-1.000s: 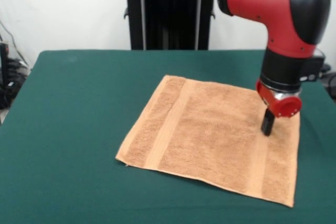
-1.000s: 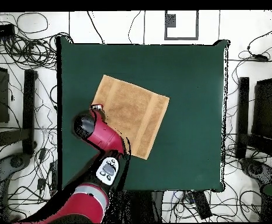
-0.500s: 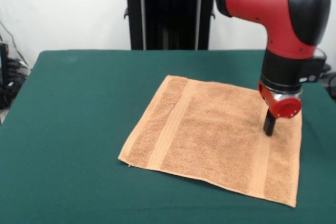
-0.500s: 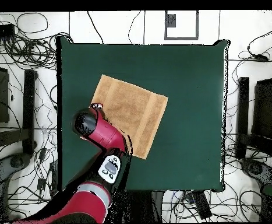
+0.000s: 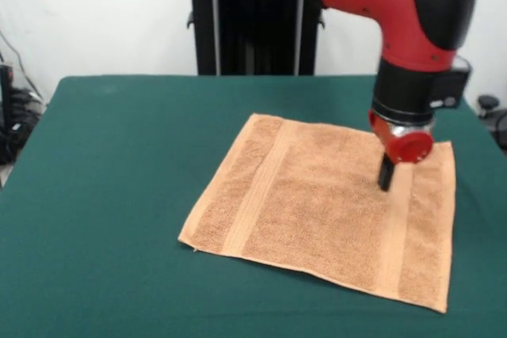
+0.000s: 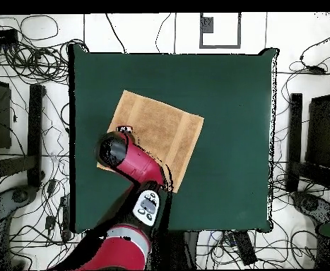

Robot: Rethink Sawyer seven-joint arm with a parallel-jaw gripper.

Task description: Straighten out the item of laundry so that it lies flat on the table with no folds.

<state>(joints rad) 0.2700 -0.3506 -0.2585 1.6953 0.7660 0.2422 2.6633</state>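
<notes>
A broad table topped in dark green felt-like cloth (image 5: 111, 195) fills the front view, bare along its left side. To the right of centre lies a light orange-tan terry hand towel, roughly square (image 5: 317, 211), turned at a slant to the table's edges, with one flat woven band running near its left border and another near its right. It appears spread open in a single layer, with no fold or turned-over corner visible, so the straightening looks close to done or done.

Further right, the red and black arm comes down from above and sets its dark gripper (image 5: 386, 173) on or just over the cloth beside the right-hand band, inward from the far right corner. That placement suits pressing or dragging the fabric to smooth it, though actual contact cannot be confirmed. Only one narrow dark tip shows beneath the red wrist, and whether the pincer is parted or closed cannot be told.

From overhead, the arm covers the towel's side nearest the robot's base.
</notes>
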